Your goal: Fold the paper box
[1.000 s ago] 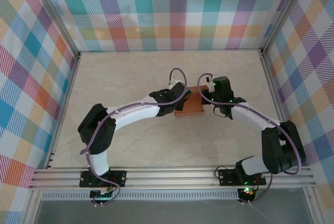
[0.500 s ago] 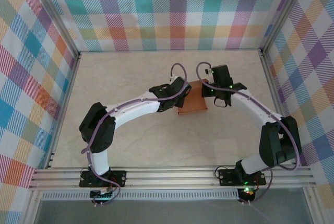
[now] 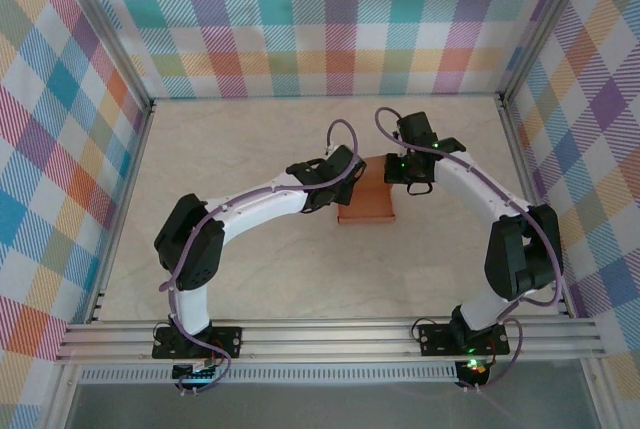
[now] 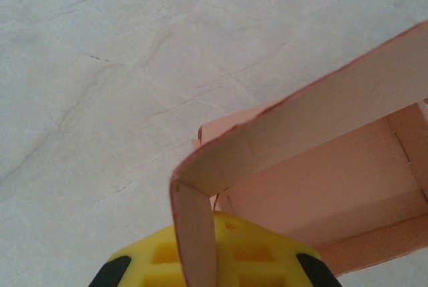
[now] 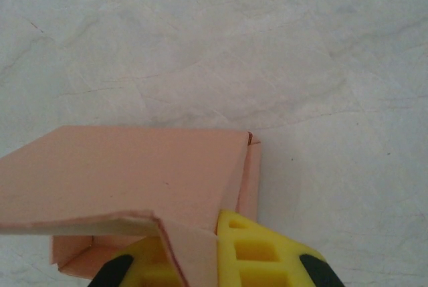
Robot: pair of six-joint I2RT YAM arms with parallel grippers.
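Top external view — the paper box [image 3: 366, 201], salmon-orange card, sits near the middle of the pale marbled counter [image 3: 230, 139], between the two wrists. The left gripper [image 3: 347, 181] meets the box's left edge; the right gripper [image 3: 398, 173] meets its far-right corner. Both arms curve inward from their bases to the box.

Left wrist view: the paper box [image 4: 321, 173] is partly erected. A floor panel lies on the counter [image 4: 100, 100], a side wall rises from it, and a top panel bends over, leaving the interior open toward the camera. A narrow card wall runs down across the yellow pad [image 4: 247, 257] of the left gripper [image 4: 212, 270]; the jaws are clenched on that wall (thin card pinched between the pads).

Right wrist view: a broad panel of the paper box [image 5: 127, 166] slopes over the lower layers, which touch the counter [image 5: 301, 66]. A folded flap edge drops beside the yellow pad [image 5: 257, 250] of the right gripper [image 5: 215, 270] — jaws likewise clenched, grasping that flap.

Box state: panels stand at angles, not closed up.
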